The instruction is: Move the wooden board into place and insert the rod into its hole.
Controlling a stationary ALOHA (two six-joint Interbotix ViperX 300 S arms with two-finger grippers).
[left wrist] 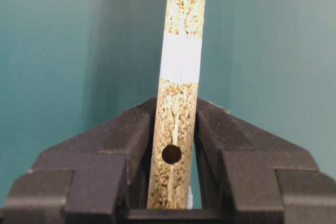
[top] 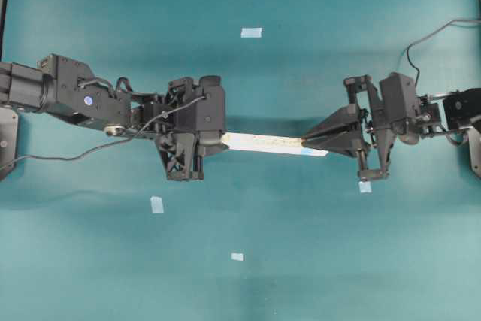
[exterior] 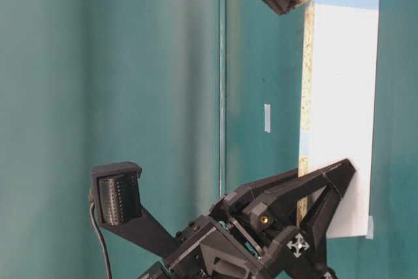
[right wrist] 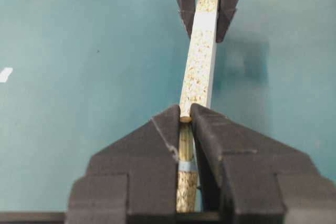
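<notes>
Teal desk (top: 316, 276), a few small pale-blue tape squares (top: 251, 32) scattered on it. Two black arms meet over the middle.

Long narrow speckled particle-wood board (top: 263, 143) spans between them, on edge, one end in each arm's reach. It stands on the desk.

Left claw (left wrist: 176, 129): nearly closed, jaws clamped on both broad faces of the board near its end. Grip looks square in the left wrist view.

Right claw (right wrist: 185, 116): almost fully closed on the tiny cream-white cylindrical rod (right wrist: 185, 119), pinched at the fingertips. Rod sits right over the board's speckled edge, near the end with the pale-blue patch (right wrist: 188, 166). Touching or not, can't tell.

Small dark round hole (left wrist: 171, 153) is in that same edge, but at the left end, between the left jaws. Rod is well apart from it.

Judgement for this step:
- Left holds the board rigid, hole edge facing up.
- Right keeps the rod at the blue-patch end and works it in there, axis lined up with the bore.
- Push straight; tilt will jam or flick the rod out.
</notes>
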